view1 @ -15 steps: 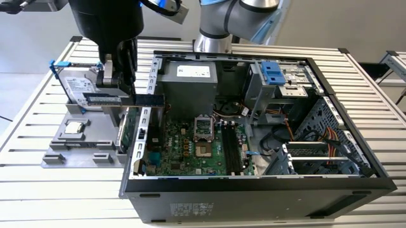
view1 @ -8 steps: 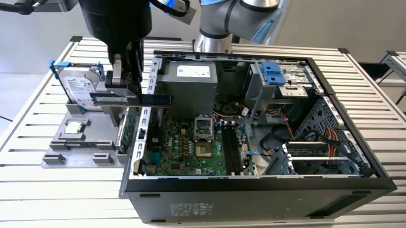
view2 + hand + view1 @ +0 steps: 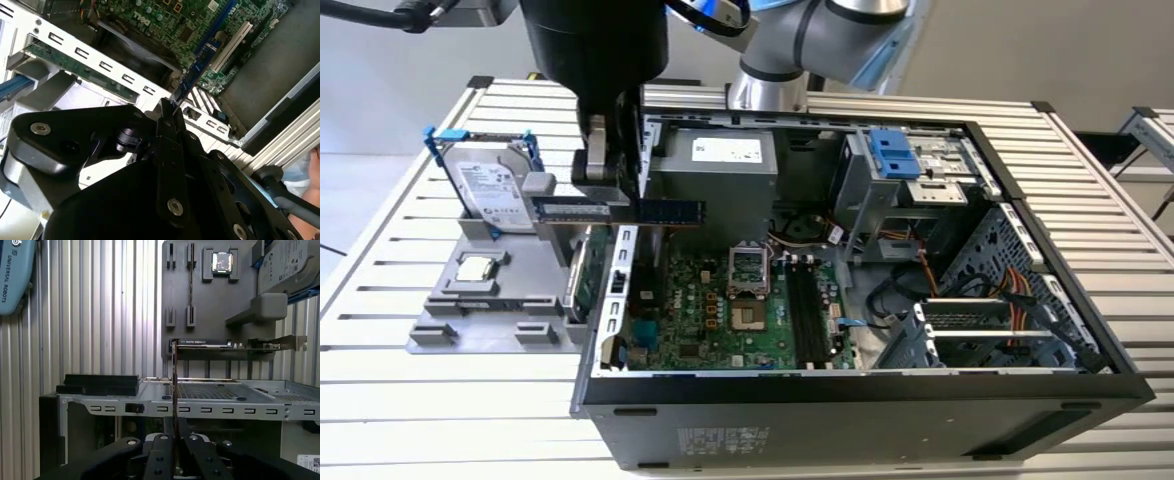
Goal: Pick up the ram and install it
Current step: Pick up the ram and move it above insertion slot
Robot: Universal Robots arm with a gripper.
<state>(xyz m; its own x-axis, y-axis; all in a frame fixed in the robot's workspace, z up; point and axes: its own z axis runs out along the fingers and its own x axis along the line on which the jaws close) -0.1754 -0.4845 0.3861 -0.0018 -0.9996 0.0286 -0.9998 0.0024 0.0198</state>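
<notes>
The ram [image 3: 654,210] is a thin dark-blue stick held level and on edge above the left rim of the open computer case [image 3: 854,390] in the exterior view. My gripper [image 3: 611,195] comes down from above and is shut on its middle. In the second wrist view the ram [image 3: 200,60] sticks out past my gripper [image 3: 167,107] over the green motherboard [image 3: 165,20]. The first wrist view sees the ram [image 3: 174,375] edge-on, rising from my gripper [image 3: 175,425]. The motherboard's long black memory slots [image 3: 807,310] lie lower and toward the exterior view's right.
A grey fixture plate [image 3: 454,320] beside the case carries a silver hard drive with blue rails [image 3: 494,185], a processor chip [image 3: 476,268] and a green card standing on edge [image 3: 587,275]. Cables [image 3: 947,290] and a drive cage [image 3: 907,160] fill the case's right side.
</notes>
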